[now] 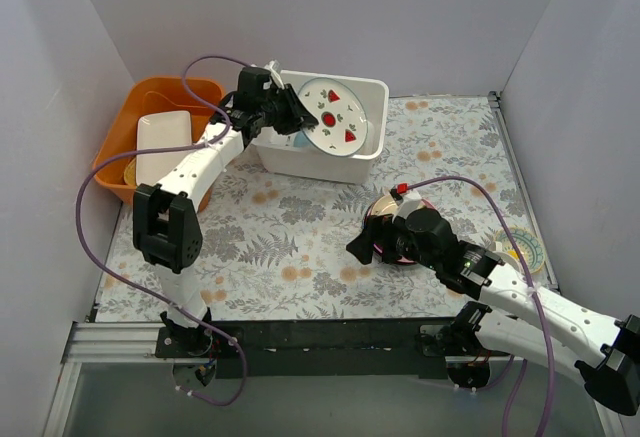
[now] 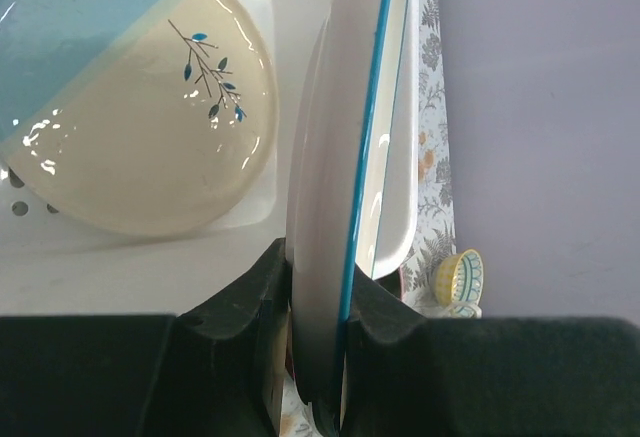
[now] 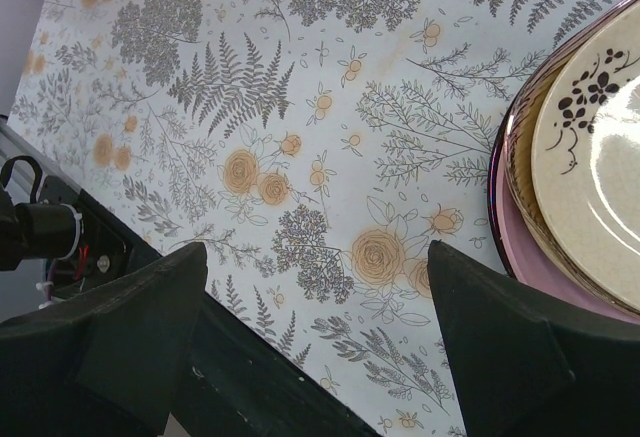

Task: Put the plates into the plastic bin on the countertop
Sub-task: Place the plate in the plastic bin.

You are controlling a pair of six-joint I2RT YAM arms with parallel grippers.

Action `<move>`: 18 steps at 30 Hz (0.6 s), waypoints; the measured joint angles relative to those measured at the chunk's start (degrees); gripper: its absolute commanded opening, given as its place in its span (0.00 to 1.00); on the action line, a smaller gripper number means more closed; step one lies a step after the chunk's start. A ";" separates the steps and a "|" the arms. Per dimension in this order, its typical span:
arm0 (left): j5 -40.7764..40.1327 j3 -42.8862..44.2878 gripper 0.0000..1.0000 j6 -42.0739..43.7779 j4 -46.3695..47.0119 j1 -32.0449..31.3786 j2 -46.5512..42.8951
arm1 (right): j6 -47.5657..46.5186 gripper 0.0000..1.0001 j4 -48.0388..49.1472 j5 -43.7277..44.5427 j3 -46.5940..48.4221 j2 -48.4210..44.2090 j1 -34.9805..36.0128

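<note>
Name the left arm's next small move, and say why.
Probably lower the watermelon plate into the white bin, easing it flat. The left end effector pinches its rim, holding it tilted over the bin, where a cream-and-blue plate already lies.

Tan plate (image 3: 600,157), pink plate (image 3: 545,275) cut by right edge.

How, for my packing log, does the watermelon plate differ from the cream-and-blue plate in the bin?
The watermelon plate is white with red slices; the cream-and-blue plate bears a blue sprig. The watermelon plate is pinched by the left fingers; the cream-and-blue plate is untouched. The watermelon plate hangs tilted over the plastic bin; the cream-and-blue plate lies flat on its floor. Both are round.
</note>
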 measured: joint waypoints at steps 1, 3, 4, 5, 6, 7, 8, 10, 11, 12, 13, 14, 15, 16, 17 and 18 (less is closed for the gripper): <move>0.11 0.50 0.00 -0.02 0.09 0.00 0.57 | 0.00 0.98 0.02 0.00 0.00 0.02 0.00; 0.37 1.95 0.00 -0.02 0.20 0.09 1.92 | 0.00 0.98 0.02 0.00 -0.07 0.07 0.00; 0.46 2.73 0.00 -0.04 0.28 0.17 2.51 | 0.00 0.98 0.07 -0.07 -0.17 0.09 0.00; 0.48 3.37 0.00 -0.04 0.37 0.31 3.19 | 0.02 0.98 0.02 -0.15 -0.28 0.20 0.00; 0.55 3.91 0.00 -0.04 0.48 0.46 3.72 | 0.02 0.98 0.00 -0.17 -0.33 0.39 0.00; 0.61 4.46 0.00 -0.07 0.55 0.63 4.24 | 0.00 0.98 0.02 -0.17 -0.33 0.63 0.00; 0.68 4.96 0.00 -0.09 0.61 0.81 4.87 | 0.02 0.98 0.00 -0.17 -0.33 0.83 0.00; 0.74 6.03 0.00 -0.26 0.74 1.07 6.19 | 0.00 0.98 0.00 -0.17 -0.33 1.11 0.00; 0.74 6.43 0.00 -0.35 0.87 1.22 6.93 | 0.00 0.98 0.00 -0.17 -0.33 1.20 0.00; 0.74 6.60 0.00 -0.42 0.98 1.36 7.45 | 0.00 0.98 -0.02 -0.17 -0.33 1.29 0.00; 0.74 6.80 0.00 -0.48 1.05 1.44 8.07 | 0.00 0.98 -0.02 -0.17 -0.33 1.33 0.00; 0.72 7.02 0.00 -0.50 1.01 1.55 8.74 | 0.00 0.98 -0.02 -0.17 -0.33 1.42 0.00; 0.74 7.41 0.00 -0.52 0.87 1.66 9.49 | 0.00 0.98 -0.02 -0.20 -0.33 1.51 0.00; 0.76 7.89 0.00 -0.61 0.85 1.77 10.19 | 0.00 0.98 -0.02 -0.20 -0.33 1.60 0.00; 0.76 8.50 0.00 -0.76 0.87 1.81 11.13 | 0.00 0.98 -0.02 -0.24 -0.33 1.64 0.00; 0.76 8.85 0.00 -0.87 0.87 1.84 11.78 | 0.00 0.98 -0.02 -0.28 -0.33 1.68 0.00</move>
